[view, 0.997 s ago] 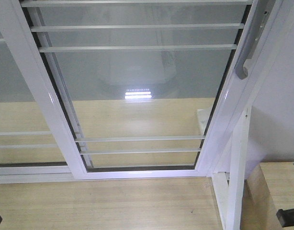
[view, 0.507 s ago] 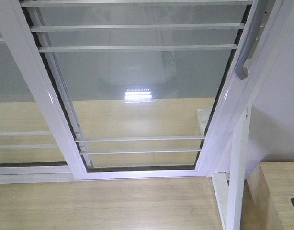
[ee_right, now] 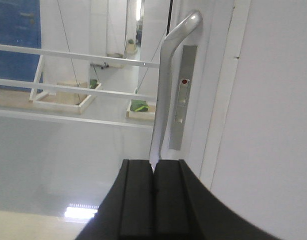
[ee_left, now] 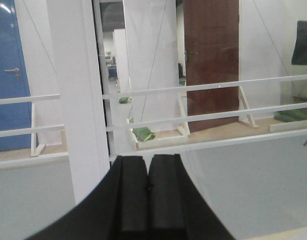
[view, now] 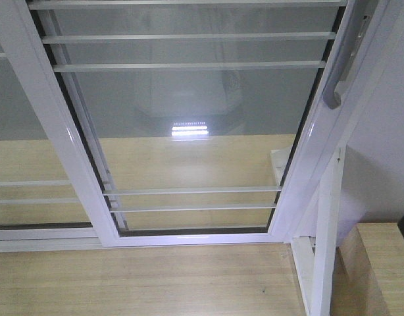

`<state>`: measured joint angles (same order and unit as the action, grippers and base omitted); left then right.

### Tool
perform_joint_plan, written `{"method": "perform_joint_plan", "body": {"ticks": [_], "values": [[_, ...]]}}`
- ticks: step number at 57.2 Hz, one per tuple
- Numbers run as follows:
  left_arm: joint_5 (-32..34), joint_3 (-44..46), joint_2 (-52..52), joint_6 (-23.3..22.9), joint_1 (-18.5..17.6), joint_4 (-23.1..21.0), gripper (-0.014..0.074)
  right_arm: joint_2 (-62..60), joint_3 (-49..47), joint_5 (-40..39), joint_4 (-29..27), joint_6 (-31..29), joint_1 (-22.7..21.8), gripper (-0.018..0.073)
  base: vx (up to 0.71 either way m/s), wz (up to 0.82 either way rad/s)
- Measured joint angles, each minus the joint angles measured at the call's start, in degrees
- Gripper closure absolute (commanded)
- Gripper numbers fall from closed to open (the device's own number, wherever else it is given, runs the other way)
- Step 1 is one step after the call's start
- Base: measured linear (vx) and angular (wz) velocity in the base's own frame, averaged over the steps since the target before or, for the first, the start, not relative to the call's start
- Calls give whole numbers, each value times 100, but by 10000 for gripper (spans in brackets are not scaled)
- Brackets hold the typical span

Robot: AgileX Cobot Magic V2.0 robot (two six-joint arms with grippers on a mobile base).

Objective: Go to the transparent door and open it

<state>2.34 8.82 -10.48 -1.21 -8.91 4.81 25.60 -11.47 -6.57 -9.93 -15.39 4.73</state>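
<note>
Fig. The transparent door (view: pixel 189 99) stands directly ahead, its curved grey handle (ee_right: pixel 166 85) on the right stile just beyond my right gripper (ee_right: pixel 153 167); that and my left gripper (ee_left: pixel 148 165) are both pressed closed, empty. Glazed, likely heavy, rigid and fragile, it is best hooked by the handle; a white brace (view: pixel 324 230) crowds the right stile.

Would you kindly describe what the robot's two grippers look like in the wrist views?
Both the left gripper and right gripper are matte black: two flat rectangular fingers on a base that flares outward in straight slants. No cables or markings show.
</note>
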Motion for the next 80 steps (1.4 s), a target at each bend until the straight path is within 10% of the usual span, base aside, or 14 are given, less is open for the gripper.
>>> {"method": "perform_joint_plan", "body": {"ticks": [37, 62, 80], "values": [[2910, 2446, -6055, 194, 0, -481, 594, 4693, -2602, -1613, 432, 0, 0, 561, 0, 0], [3592, 2651, -6701, 194, 0, -481, 559, 5132, -2613, -2336, 432, 252, 0, 510, 0, 0], [3592, 2651, -6729, 194, 0, -481, 343, 5132, -2613, -2226, 432, 365, 0, 236, 0, 0]]}}
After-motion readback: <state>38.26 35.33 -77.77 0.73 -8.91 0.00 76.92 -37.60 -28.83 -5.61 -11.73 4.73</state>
